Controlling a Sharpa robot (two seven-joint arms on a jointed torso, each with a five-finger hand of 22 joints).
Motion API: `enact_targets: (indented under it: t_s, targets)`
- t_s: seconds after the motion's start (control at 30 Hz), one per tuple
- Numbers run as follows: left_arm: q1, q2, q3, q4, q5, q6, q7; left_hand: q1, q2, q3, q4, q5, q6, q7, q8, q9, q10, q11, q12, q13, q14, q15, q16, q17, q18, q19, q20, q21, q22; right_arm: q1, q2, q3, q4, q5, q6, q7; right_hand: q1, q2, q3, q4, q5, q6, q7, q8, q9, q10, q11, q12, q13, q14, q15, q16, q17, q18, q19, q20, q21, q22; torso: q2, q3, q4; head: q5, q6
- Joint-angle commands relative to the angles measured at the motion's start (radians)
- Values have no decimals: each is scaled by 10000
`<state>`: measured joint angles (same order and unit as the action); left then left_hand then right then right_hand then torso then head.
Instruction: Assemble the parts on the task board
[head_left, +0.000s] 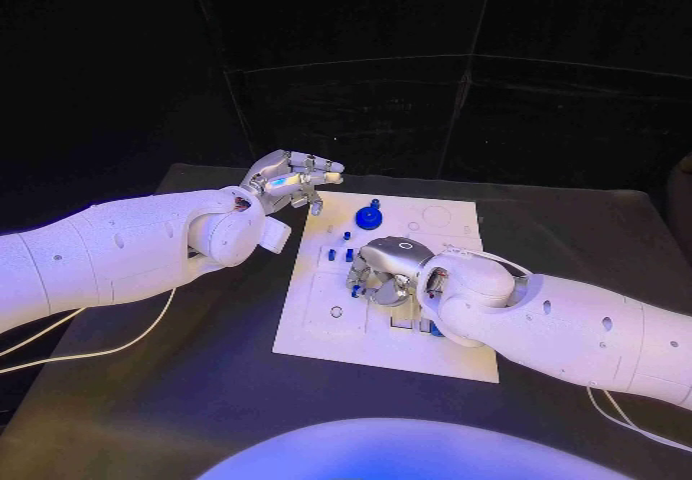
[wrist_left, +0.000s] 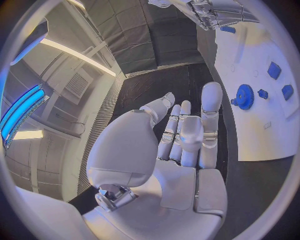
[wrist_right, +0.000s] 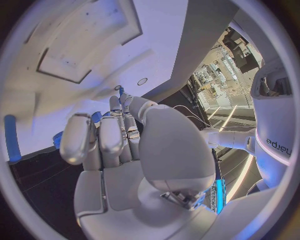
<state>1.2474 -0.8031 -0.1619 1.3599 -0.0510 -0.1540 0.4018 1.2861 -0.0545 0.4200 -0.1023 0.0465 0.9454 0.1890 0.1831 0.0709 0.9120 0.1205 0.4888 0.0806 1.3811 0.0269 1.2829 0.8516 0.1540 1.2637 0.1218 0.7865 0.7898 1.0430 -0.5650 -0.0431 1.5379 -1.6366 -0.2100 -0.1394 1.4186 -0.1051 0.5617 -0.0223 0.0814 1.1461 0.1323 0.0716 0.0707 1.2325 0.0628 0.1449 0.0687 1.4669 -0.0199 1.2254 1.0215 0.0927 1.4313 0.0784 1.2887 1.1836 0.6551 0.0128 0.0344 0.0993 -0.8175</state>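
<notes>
Black table: left hand (head_left: 293, 180) hovers spread and empty, right hand (head_left: 387, 272) curled, contents unclear, above task board (head_left: 325, 330).

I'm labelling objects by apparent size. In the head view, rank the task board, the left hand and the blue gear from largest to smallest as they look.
1. task board
2. left hand, though it sits above the table, which inflates its look
3. blue gear
</notes>
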Motion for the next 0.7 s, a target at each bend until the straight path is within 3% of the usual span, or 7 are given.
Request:
enact_targets:
  t_s: [0.03, 0.3, 0.7]
  targets:
    - [14, -4, 7, 7, 43, 155, 43, 5, -67, -50, -8, 28, 39, -29, 51, 11, 1, -60, 63, -15, -75, -19, -44, -17, 189, -69, 23, -43, -16, 8, -4, 1, 16, -154, 114, -54, -103, 25, -3, -47, 52, -12, 86, -3, 16, 9, 26, -53, 15, 248, -22, 21, -8, -107, 33, -18, 69, 20, 2, -7, 2, -40, 5]
    - [15, -10, 7, -34, 43, 170, -15, -1, -73, -55, -9, 28, 35, -28, 52, 9, -7, -59, 64, -18, -78, -20, -45, -23, 191, -75, 22, -55, -27, 6, -24, 1, 67, -202, 91, -79, -104, 26, -4, -47, 54, -12, 87, -3, 16, 9, 26, -53, 16, 249, -22, 25, -3, -107, 34, -18, 72, 24, -2, 12, -6, -66, 16]
    - [15, 13, 7, -82, 43, 196, -55, -1, -73, -55, -9, 28, 35, -28, 52, 9, -7, -59, 64, -18, -78, -20, -45, -23, 191, -75, 22, -55, -27, 5, -49, 1, 91, -255, -109, -117, -118, 28, -11, -48, 65, -12, 89, -6, 16, 11, 28, -53, 18, 247, -20, 25, -9, -106, 29, -16, 70, 19, 4, 1, 1, -91, 48]
